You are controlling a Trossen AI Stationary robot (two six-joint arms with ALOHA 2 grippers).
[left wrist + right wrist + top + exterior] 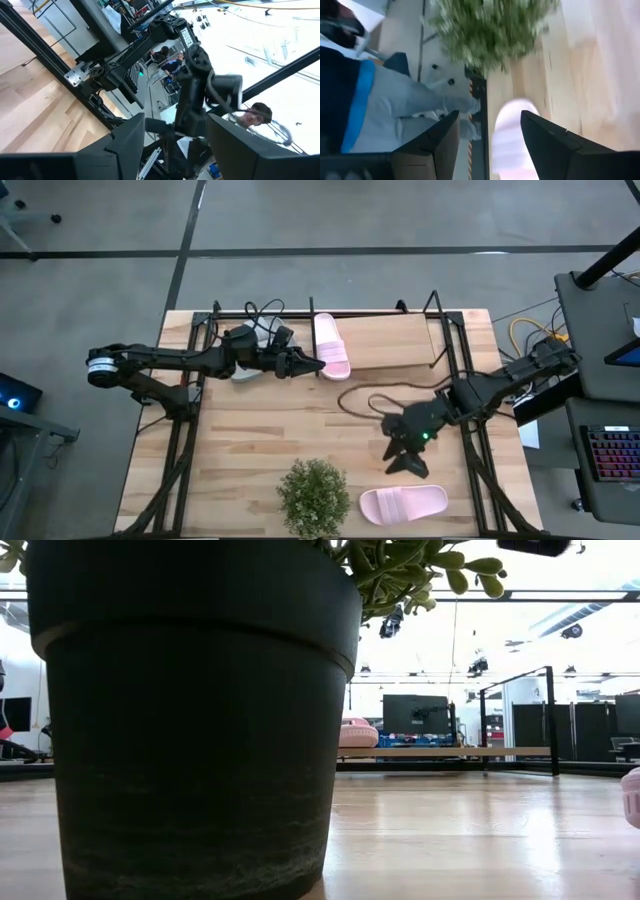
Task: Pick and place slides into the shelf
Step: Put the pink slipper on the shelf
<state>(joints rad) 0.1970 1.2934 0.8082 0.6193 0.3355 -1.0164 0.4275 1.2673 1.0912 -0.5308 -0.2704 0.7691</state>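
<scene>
Right pincer (408,463), fingers apart, hovers near pink slide (403,503) on table (250,440). Likely light, soft; grip the strap. Left pincer (318,365) apart by shelf (390,340).

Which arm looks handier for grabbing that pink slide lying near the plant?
The right. Its end effector hangs open just beside the pink slide, while the left end effector is far off by the shelf.

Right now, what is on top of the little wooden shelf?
One pink slide lies on the shelf, near its left end. The left arm's end effector hangs open beside it. That arm leaves the shelf's left end in view.
</scene>
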